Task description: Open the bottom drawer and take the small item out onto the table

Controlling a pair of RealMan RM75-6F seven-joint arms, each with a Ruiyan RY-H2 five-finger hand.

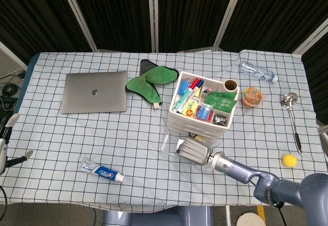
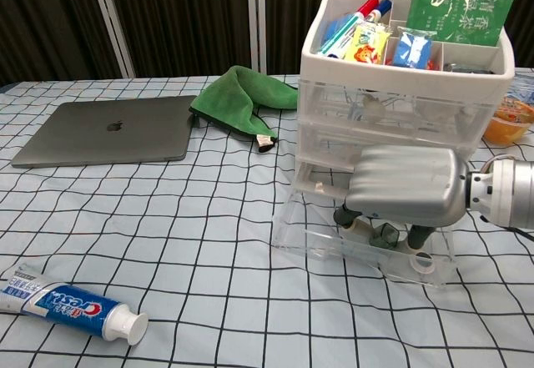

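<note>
The small item (image 2: 385, 234) is lying inside the bottom drawer (image 2: 367, 247), which is pulled out toward me from the clear drawer unit (image 2: 392, 126); in the chest view I am seeing it as a little dark, angular piece just under my fingertips. I am judging it to be light and hard, probably smooth, so it could slip or roll away if I am pinching it on a corner. I think the best place to take it is across its narrow middle, between thumb and one finger, lifting straight up so it is not knocking the thin plastic wall. My right hand (image 2: 406, 191) is reaching down into the drawer with fingers curled; they are already closing on the item, which I can see between them. The drawer itself is looking thin and a bit flexible, so I am not wanting to press hard on its front. My left hand (image 1: 4, 146) is resting at the far edge of the head view, away from the work, and its state is not clear. On the tabletop (image 2: 209, 218) a toothpaste tube (image 2: 71, 303) is lying well apart.
</note>
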